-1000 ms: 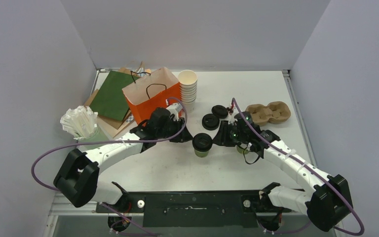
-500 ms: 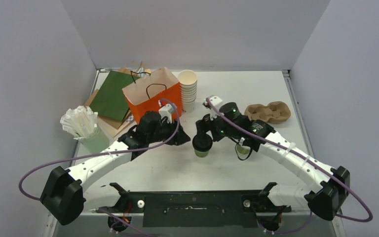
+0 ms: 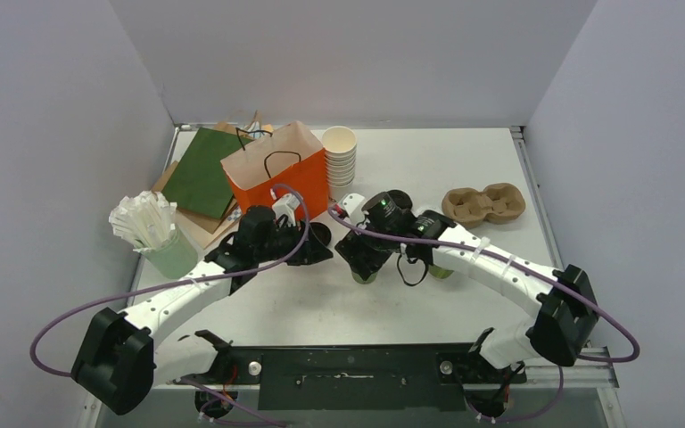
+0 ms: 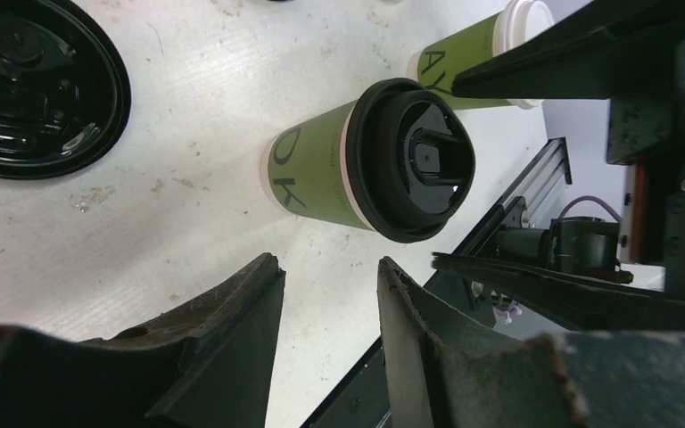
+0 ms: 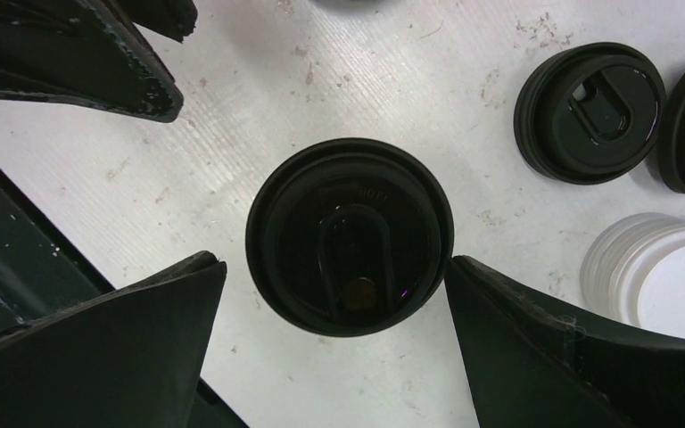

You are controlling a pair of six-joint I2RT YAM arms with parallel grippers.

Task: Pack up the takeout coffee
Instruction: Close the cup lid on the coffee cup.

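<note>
One takeout coffee, an olive-green cup with a black lid [image 3: 365,270] [image 4: 410,160] [image 5: 350,236], stands upright at mid-table. My right gripper [image 3: 367,254] [image 5: 334,263] hovers straight above it, open wide, one finger on each side of the lid. A second coffee cup, white-lidded [image 4: 464,67], stands just right of it, mostly under the right arm [image 3: 442,269]. My left gripper [image 3: 321,242] [image 4: 330,267] sits to the left of the black-lidded cup, open with only bare table between its fingers.
An orange paper bag [image 3: 276,174] stands open behind the left gripper. A brown cup carrier [image 3: 484,203] lies at the back right. Stacked white cups [image 3: 340,153], loose black lids [image 5: 589,111] [image 4: 27,85], white lids [image 5: 660,276] and a straw holder [image 3: 147,227] lie around.
My right arm swung left from beside the black-lidded cup to above it, and its fingers opened wide. The left gripper drew back a little to the left.
</note>
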